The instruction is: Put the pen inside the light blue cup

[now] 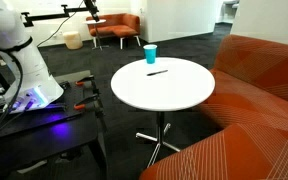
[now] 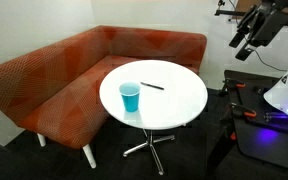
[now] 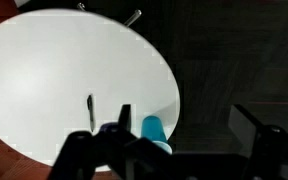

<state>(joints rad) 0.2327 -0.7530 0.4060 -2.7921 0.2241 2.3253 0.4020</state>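
Observation:
The light blue cup (image 1: 150,54) stands upright near the edge of the round white table (image 1: 184,95). The thin dark pen (image 1: 157,72) lies flat on the tabletop a short way from the cup. Both show in the other exterior view, cup (image 2: 131,97) and pen (image 2: 152,86), and in the wrist view, cup (image 3: 156,130) and pen (image 3: 90,108). My gripper (image 2: 252,30) hangs high in the air beside the table, well away from both. In the wrist view its fingers (image 3: 187,125) are spread apart and empty.
An orange corner sofa (image 2: 54,75) wraps round the far side of the table. The white robot base (image 1: 19,60) stands on a dark cart with orange-handled tools (image 1: 84,105). An orange sofa (image 1: 119,27) sits in the background on dark carpet.

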